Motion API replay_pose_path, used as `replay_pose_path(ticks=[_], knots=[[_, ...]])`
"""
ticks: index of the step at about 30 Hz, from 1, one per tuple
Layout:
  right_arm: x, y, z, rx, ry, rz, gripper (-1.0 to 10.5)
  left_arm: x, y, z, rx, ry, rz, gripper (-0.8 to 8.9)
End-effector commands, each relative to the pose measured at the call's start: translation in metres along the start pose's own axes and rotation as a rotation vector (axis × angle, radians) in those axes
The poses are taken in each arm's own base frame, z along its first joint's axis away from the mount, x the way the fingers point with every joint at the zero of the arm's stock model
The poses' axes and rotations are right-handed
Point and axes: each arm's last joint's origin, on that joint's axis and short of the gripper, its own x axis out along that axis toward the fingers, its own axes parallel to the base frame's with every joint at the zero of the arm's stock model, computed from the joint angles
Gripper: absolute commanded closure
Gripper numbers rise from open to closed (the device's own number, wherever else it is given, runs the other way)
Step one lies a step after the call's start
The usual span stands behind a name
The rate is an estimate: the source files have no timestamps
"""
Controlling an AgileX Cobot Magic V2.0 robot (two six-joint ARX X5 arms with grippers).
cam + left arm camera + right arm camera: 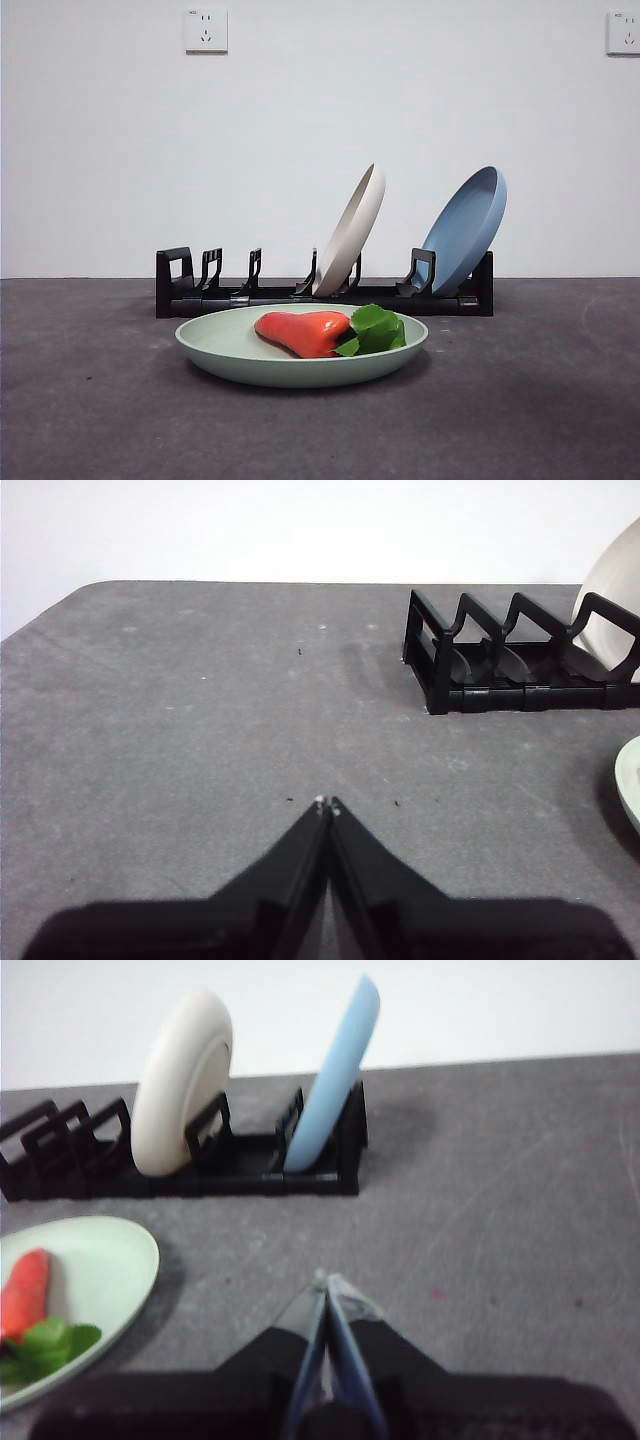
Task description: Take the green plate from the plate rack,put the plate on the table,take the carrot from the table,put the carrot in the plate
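Carrot (305,332) lying flat inside green plate (232,350) on table (90,420), ahead of plate rack (180,285); long axis crosswise. Task judged complete. Left gripper (328,804) and right gripper (325,1282) pressed together, empty, clear of plate; right nearer.

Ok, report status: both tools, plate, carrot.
Left tool shut, empty, over bare table. Right tool shut, empty, beside the green plate. Carrot lies in plate, in front of plate rack. Nothing in the way.
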Motion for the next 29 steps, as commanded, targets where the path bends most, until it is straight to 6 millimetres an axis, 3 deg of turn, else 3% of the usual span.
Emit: replay_pose_path(ticks=[1, 7, 29], knots=[[0.002, -0.001, -0.011, 0.038, 0.008, -0.005, 9.5, 0.001, 0.000, -0.004, -0.006, 0.007, 0.000, 8.17], [0.004, -0.002, -0.022, 0.057, 0.024, -0.006, 9.5, 0.001, 0.000, -0.004, -0.006, 0.007, 0.000, 8.17], [0.004, -0.002, -0.022, 0.083, 0.023, -0.006, 9.5, 0.001, 0.000, -0.004, -0.006, 0.007, 0.000, 8.17]])
